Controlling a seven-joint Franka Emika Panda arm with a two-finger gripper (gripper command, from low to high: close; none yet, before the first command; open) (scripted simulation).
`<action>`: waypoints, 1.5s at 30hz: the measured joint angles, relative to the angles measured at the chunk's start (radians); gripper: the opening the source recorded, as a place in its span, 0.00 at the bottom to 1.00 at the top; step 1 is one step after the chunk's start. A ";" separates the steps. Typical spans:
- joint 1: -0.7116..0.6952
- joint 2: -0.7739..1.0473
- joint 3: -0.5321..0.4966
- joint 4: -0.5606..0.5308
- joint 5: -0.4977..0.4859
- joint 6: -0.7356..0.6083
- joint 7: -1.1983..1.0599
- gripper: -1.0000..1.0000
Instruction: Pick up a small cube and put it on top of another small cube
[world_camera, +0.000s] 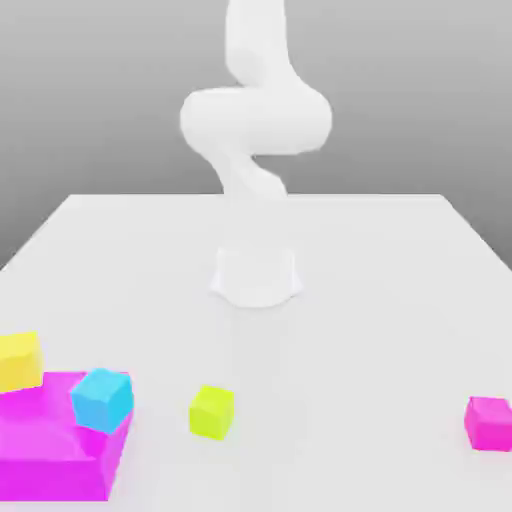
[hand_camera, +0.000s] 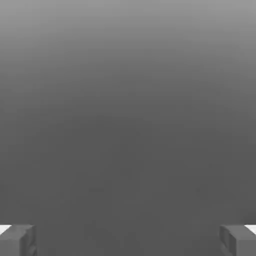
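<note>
Several small cubes lie near the front of the white table (world_camera: 380, 270) in the exterior view. A lime-green cube (world_camera: 212, 411) sits left of centre, and a small magenta cube (world_camera: 488, 422) is far on the exterior view's right. A cyan cube (world_camera: 102, 398) rests at the corner of a large magenta block (world_camera: 45, 450), with a yellow cube (world_camera: 20, 360) on top of that block, toward its back. The white arm (world_camera: 255, 120) rises from its base (world_camera: 257, 277) and leaves the top of the picture. In the hand view my gripper (hand_camera: 128, 240) is open, its fingertips (hand_camera: 17, 240) far apart, facing only grey background.
The large magenta block fills the front corner on the exterior view's left. The arm's round base stands mid-table, behind all the cubes.
</note>
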 joint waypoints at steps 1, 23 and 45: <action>-0.007 0.039 -0.001 -0.025 -0.001 0.027 0.008 0.50; -0.112 0.852 -0.032 -0.463 0.021 0.597 0.117 0.50; 0.039 0.792 0.086 -0.369 -0.029 0.435 0.093 0.00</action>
